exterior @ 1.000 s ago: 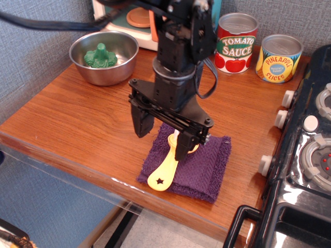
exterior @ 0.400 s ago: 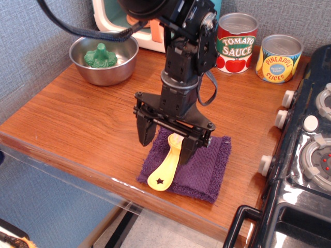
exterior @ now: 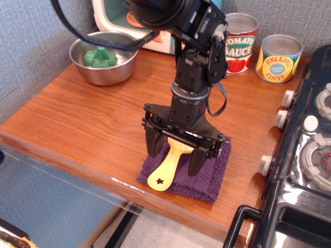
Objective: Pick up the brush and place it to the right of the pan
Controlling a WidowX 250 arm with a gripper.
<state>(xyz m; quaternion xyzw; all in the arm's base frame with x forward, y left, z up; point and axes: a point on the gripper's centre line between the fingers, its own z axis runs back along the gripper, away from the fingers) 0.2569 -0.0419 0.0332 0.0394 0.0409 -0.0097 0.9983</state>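
Black robot gripper point(exterior: 176, 156) hangs spread over the folded purple cloth point(exterior: 204, 173), one finger on each side of the yellow plastic brush point(exterior: 166, 167) – not pinching it. On the wooden counter point(exterior: 88, 119), the round silver metal pan point(exterior: 105, 57) sits far back left – well apart.

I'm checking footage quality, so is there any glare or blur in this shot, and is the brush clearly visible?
In the observation.image view, glare streaks the glossy black stove and the table front edge; the pan rim shines. The arm's top is slightly soft. The brush handle and star mark are sharp, but the open gripper hides its bristle end.
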